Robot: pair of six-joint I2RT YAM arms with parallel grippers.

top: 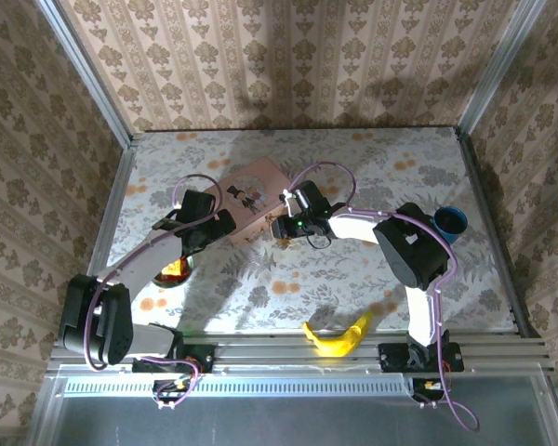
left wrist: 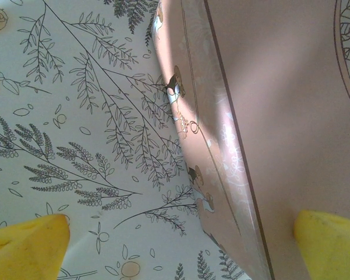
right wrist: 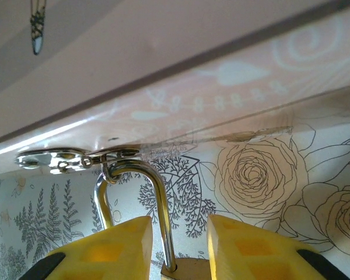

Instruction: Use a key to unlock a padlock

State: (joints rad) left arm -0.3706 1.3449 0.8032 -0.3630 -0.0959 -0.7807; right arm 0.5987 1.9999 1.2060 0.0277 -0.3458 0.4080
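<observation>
Padlock (right wrist: 189, 271) held in right claw (right wrist: 179, 248), hooked on tin (right wrist: 221, 76)

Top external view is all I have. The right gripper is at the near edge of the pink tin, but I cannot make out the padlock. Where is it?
Observer: In the right wrist view the padlock hangs by its shackle from a silvery hasp on the pink tin.
Operator: Is it gripped?
Observer: The right gripper has one yellow fingertip on each side of the shackle; whether they pinch the brass body, I cannot tell.
Operator: And the other arm?
Observer: The left gripper is open, astride the tin's side wall: one fingertip over the lid, one over the tablecloth.
</observation>
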